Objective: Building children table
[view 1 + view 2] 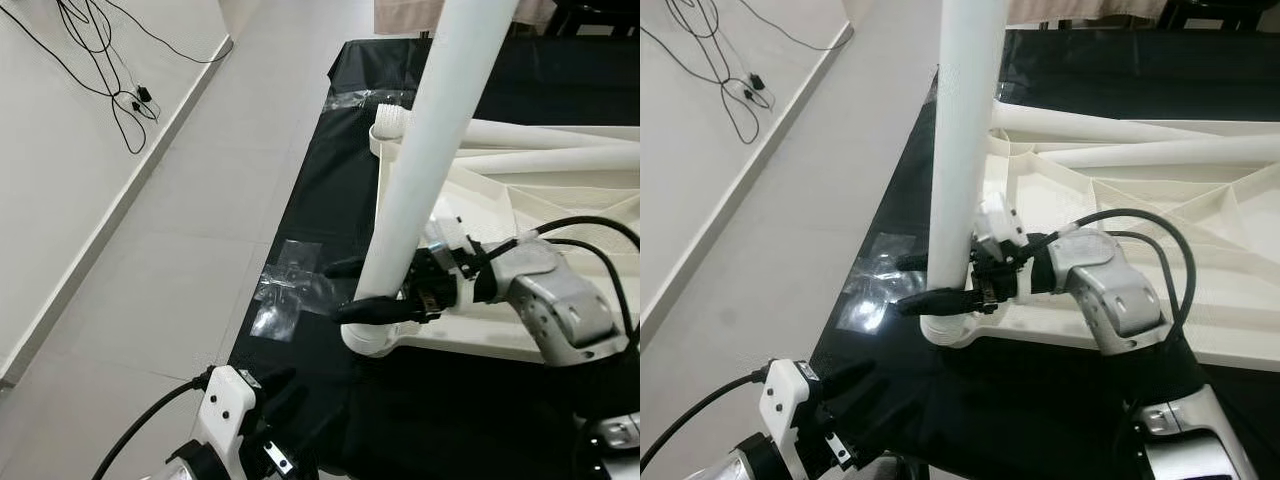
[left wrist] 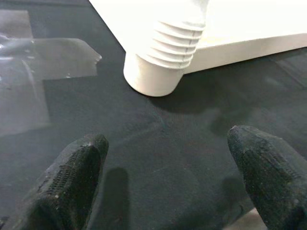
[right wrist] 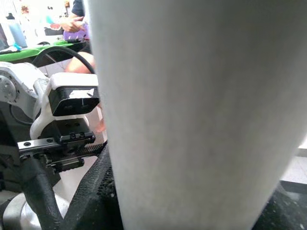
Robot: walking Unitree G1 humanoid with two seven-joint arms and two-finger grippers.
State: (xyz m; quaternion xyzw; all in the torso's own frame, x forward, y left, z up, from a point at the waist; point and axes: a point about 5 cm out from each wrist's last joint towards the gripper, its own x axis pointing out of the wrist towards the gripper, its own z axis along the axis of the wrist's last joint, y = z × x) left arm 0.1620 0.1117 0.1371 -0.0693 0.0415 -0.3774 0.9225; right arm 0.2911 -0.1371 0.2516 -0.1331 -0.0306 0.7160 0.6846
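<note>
A white table leg (image 1: pixel 430 150) is clamped near its base by the right gripper (image 1: pixel 362 288), upright in the tabletop's corner socket (image 2: pixel 154 76). The left gripper (image 2: pixel 168 179) is held spread above black cloth (image 2: pixel 158 139).

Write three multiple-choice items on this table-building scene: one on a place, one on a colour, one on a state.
1. Where does the upright table leg stand?
A. in the near corner socket of the upturned tabletop
B. flat on the floor
C. in the left gripper

2. What colour is the cloth under the tabletop?
A. red
B. black
C. yellow

3. What is the state of the right gripper?
A. open above the cables
B. idle at the robot's side
C. shut on the leg

Answers: 1 A, the leg's threaded end sits in the corner socket. 2 B, the cloth looks black in every view. 3 C, its black fingers clasp the leg just above the socket.
</note>
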